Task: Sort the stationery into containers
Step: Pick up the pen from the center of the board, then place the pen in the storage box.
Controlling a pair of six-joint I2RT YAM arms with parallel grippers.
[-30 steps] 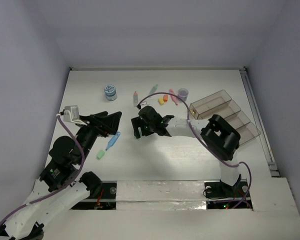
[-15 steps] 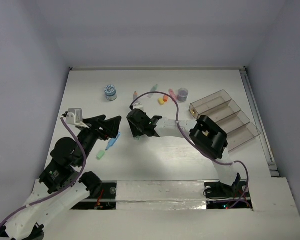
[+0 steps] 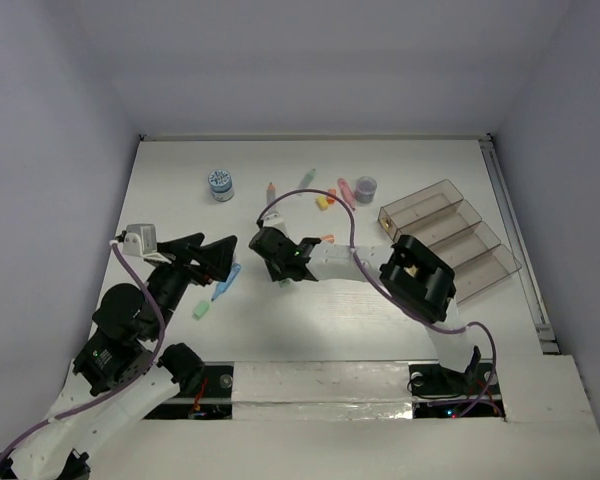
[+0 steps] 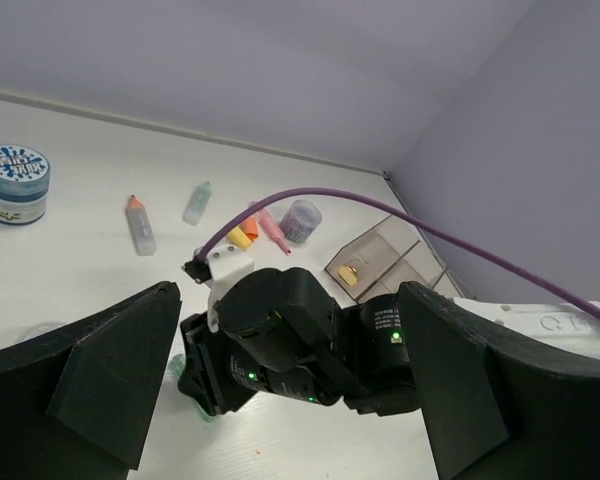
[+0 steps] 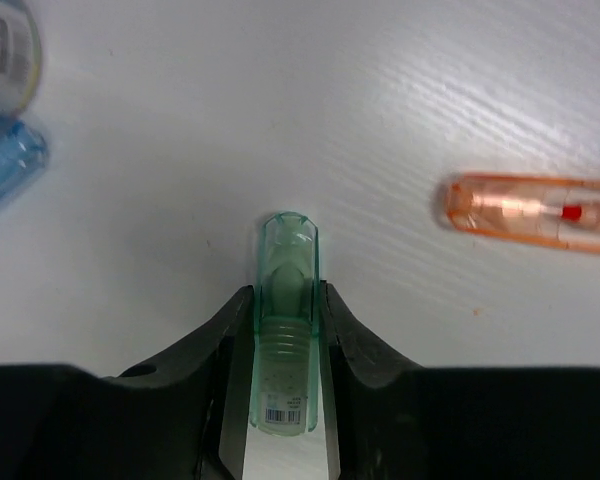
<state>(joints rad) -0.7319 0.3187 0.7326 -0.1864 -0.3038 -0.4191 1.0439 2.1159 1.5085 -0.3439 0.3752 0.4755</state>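
Observation:
In the right wrist view my right gripper [image 5: 285, 300] is shut on a short green pen [image 5: 285, 345], its clear cap pointing away over the white table. From above, that gripper [image 3: 281, 272] sits at mid-table with a sliver of the green pen [image 3: 283, 282] under it. My left gripper [image 3: 220, 248] hovers just to its left, open and holding nothing. Its wide fingers [image 4: 100, 380] frame the right arm's wrist [image 4: 280, 340]. A blue pen [image 3: 225, 285] and a green eraser [image 3: 201, 310] lie below the left gripper. The smoky-brown organiser tray [image 3: 450, 235] stands at the right.
At the back lie a blue-white tub [image 3: 220, 184], an orange pen [image 3: 271, 192], another green pen [image 3: 307, 178], yellow and orange erasers [image 3: 323, 200], a pink pen [image 3: 346, 192] and a purple tub [image 3: 366, 186]. An orange pen [image 5: 530, 212] lies right of the held one. One tray compartment has a gold knob on its front.
My right gripper moved left across the table and shut on the green pen. The left gripper opened a little wider and drew slightly back to the left.

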